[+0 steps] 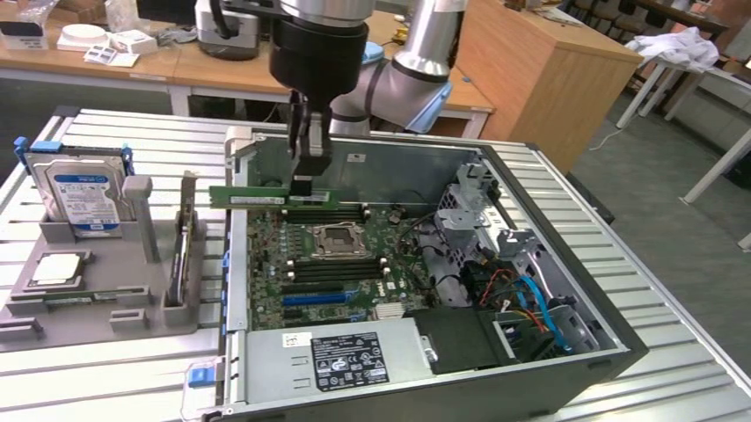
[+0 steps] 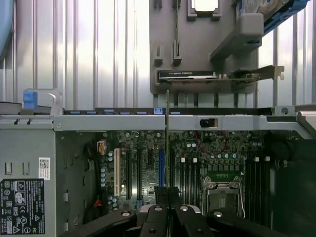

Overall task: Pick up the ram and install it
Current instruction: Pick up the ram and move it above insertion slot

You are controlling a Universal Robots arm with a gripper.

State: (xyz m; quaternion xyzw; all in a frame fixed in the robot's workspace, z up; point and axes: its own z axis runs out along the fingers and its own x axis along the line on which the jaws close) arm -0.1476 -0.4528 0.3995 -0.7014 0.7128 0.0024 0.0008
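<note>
My gripper (image 1: 308, 183) is clenched on the ram (image 1: 249, 196), pinching it close to one end, so most of the green stick juts out toward the exterior view's left. It hangs level, edge down, above the open computer case (image 1: 610, 352). It is high above the motherboard, between the blue slot and the dark memory slots (image 1: 323, 214) on the near side of the processor socket (image 1: 334, 239). The trouble I foresee comes from that off-centre hold. The free end seems to reach over the case wall (image 1: 239, 163) on that side, and on the way down it could catch the rim and twist in my grip. Pressing from one end could also seat the stick crooked, one corner in and the other riding high. If the edge sits slightly off the slot line, I would be pushing on the motherboard (image 1: 352, 272) instead. I cannot tell whether the notch faces the right way.
</note>
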